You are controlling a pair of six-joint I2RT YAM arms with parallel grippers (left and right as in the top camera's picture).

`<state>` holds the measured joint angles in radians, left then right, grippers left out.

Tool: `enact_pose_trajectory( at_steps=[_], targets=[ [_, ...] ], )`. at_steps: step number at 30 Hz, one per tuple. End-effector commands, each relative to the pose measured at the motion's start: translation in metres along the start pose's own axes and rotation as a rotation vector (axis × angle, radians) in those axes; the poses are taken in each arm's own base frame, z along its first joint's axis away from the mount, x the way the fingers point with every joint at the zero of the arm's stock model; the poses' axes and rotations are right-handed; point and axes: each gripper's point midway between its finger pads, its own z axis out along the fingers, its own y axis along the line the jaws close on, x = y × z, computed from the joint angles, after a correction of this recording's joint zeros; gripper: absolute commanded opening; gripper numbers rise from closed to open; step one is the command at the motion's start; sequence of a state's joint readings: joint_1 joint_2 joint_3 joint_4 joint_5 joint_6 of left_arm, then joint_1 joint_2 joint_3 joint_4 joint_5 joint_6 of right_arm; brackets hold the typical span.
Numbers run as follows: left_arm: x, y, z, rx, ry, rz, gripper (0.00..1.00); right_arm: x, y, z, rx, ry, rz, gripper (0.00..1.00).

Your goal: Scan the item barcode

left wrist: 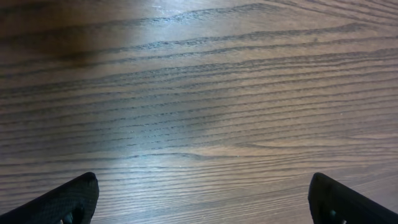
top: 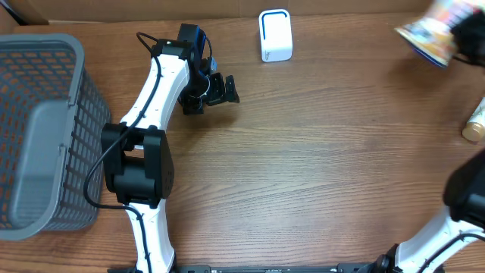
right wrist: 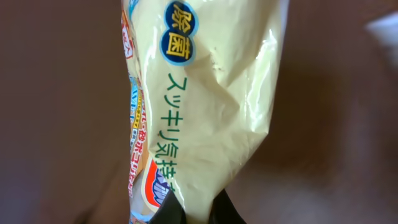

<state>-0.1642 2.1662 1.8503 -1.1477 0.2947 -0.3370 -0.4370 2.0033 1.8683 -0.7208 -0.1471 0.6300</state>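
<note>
Wood-grain counter [top: 326,152] noted. Right claw [right wrist: 198,211] is clamped on one end of the yellow pouch [right wrist: 205,93], whose long axis runs away from it, at the far right. The scanner [top: 275,35] lies well to its left. Left claw [top: 220,89] gapes empty, nearer the scanner.

One grey plastic mesh basket [top: 82,163], one white rounded scanner box [top: 275,35], one cream printed pouch [right wrist: 208,93] and one beige item [top: 475,126] are showing.

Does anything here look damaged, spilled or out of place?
Nothing looks spilled or broken. Only the yellow pouch is creased, as the right tool pinches it at one end.
</note>
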Motion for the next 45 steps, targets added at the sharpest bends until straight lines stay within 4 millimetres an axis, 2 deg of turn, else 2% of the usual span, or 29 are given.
enact_pose_trajectory(
  at_steps=[1, 5, 7, 10, 13, 15, 20, 22, 24, 28, 31, 33, 35, 36, 38, 41, 45],
  targets=[
    [0.002, -0.003, 0.003, -0.011, 0.004, 0.006, 1.00, -0.030, -0.068, 0.000, 0.188, -0.069, 0.041, 0.04],
    [0.003, -0.007, 0.004, -0.010, 0.005, 0.013, 1.00, -0.054, -0.127, 0.001, 0.271, -0.070, 0.011, 0.04],
    [0.003, -0.006, 0.004, -0.011, 0.006, 0.013, 1.00, -0.061, -0.150, 0.002, 0.300, -0.069, 0.027, 0.04],
    [0.004, -0.006, 0.004, -0.012, 0.008, 0.012, 1.00, -0.066, -0.179, 0.007, 0.334, -0.062, 0.068, 0.04],
    [0.005, -0.007, 0.005, -0.012, 0.011, 0.013, 1.00, -0.067, -0.198, 0.013, 0.356, -0.054, 0.092, 0.06],
    [0.005, -0.008, 0.005, -0.012, 0.011, 0.018, 1.00, -0.067, -0.207, 0.014, 0.368, -0.045, 0.074, 0.17],
    [0.005, -0.011, 0.006, -0.010, 0.008, 0.024, 1.00, -0.078, -0.210, 0.003, 0.364, -0.052, 0.053, 0.62],
    [0.005, -0.010, 0.006, -0.011, 0.008, 0.023, 1.00, -0.084, -0.205, -0.010, 0.354, -0.060, 0.059, 0.70],
    [0.005, -0.010, 0.006, -0.011, 0.009, 0.022, 1.00, -0.094, -0.190, -0.028, 0.307, -0.077, 0.061, 0.72],
    [0.006, -0.011, 0.006, -0.011, 0.009, 0.024, 0.99, -0.112, -0.135, -0.074, 0.126, -0.122, 0.031, 0.74],
    [0.006, -0.011, 0.006, -0.011, 0.009, 0.024, 1.00, -0.115, -0.088, -0.123, -0.011, -0.160, -0.012, 0.75],
    [0.005, -0.010, 0.006, -0.012, 0.009, 0.023, 1.00, -0.106, -0.063, -0.156, -0.077, -0.163, -0.034, 0.78],
    [0.006, -0.010, 0.006, -0.011, 0.010, 0.022, 1.00, -0.092, -0.043, -0.186, -0.124, -0.153, -0.048, 0.86],
    [0.006, -0.010, 0.006, -0.012, 0.013, 0.021, 1.00, -0.074, -0.029, -0.212, -0.160, -0.131, -0.055, 0.98],
    [0.006, -0.010, 0.006, -0.012, 0.013, 0.022, 1.00, -0.052, -0.017, -0.235, -0.186, -0.098, -0.057, 1.00],
    [0.006, -0.010, 0.006, -0.012, 0.013, 0.022, 1.00, -0.023, -0.008, -0.262, -0.196, -0.054, -0.056, 1.00],
    [0.006, -0.010, 0.006, -0.012, 0.013, 0.021, 1.00, 0.011, -0.003, -0.282, -0.187, 0.009, -0.052, 1.00]
  ],
)
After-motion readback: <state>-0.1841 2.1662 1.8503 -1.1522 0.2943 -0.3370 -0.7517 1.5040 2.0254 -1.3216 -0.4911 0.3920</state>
